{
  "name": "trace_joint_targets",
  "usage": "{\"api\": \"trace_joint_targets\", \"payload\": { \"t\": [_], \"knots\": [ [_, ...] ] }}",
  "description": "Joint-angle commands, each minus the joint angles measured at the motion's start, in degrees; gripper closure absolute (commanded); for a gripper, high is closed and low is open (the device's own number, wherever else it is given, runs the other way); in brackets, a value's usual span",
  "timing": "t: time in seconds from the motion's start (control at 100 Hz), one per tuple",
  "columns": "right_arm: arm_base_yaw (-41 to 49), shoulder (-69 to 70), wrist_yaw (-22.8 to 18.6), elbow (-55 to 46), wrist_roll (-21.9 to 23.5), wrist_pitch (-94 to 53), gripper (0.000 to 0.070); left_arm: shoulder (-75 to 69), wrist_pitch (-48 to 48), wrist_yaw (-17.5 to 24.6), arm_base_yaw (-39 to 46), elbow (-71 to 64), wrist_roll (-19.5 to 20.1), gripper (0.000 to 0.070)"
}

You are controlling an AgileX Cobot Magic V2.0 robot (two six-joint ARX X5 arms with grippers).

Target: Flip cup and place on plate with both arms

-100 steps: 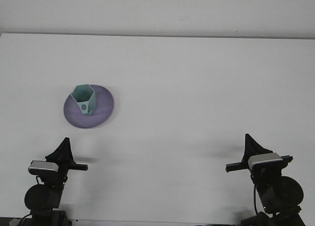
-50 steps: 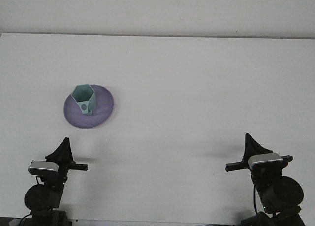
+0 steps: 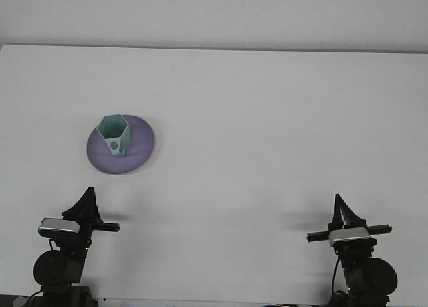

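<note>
Cup (image 3: 114, 134) and plate (image 3: 137, 150) are already together: the pale green, angular cup stands mouth-up on the purple plate, on the left half of the white table (image 3: 267, 120), slightly toward the plate's far-left part. Neither has shifted over the last second. What has changed is the right gripper (image 3: 344, 207): it has dropped lower and drawn back toward the near edge, and its camera block now faces more squarely forward than a moment ago. The left gripper (image 3: 87, 198) sits unchanged at the near left, below the plate and well apart from it. I judge this as the arms retreating to rest, with the placing step done and nothing left to carry. From this angle each gripper shows only as a dark pointed shape, so I cannot tell how either is set; neither holds anything. No brand, label or readable writing appears; the cup bears only a small dark round mark on its near face.
</note>
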Motion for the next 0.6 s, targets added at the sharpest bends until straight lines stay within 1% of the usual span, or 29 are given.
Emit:
{"api": "trace_joint_targets", "payload": {
  "t": [0.0,0.12,0.59],
  "knots": [
    [-0.4,0.1,1.2,-1.3,-1.4,1.9,0.0700,-0.1,0.5,-0.1,-0.1,-1.1,-0.1,0.0685],
    [-0.4,0.1,2.4,-4.0,-1.4,5.5,0.0700,0.0,0.5,-0.1,-0.1,-1.1,-0.1,0.0685],
    [-0.4,0.1,2.2,-4.3,-1.3,6.0,0.0700,0.0,0.5,-0.2,-0.1,-1.1,-0.1,0.0685]
  ]
}}
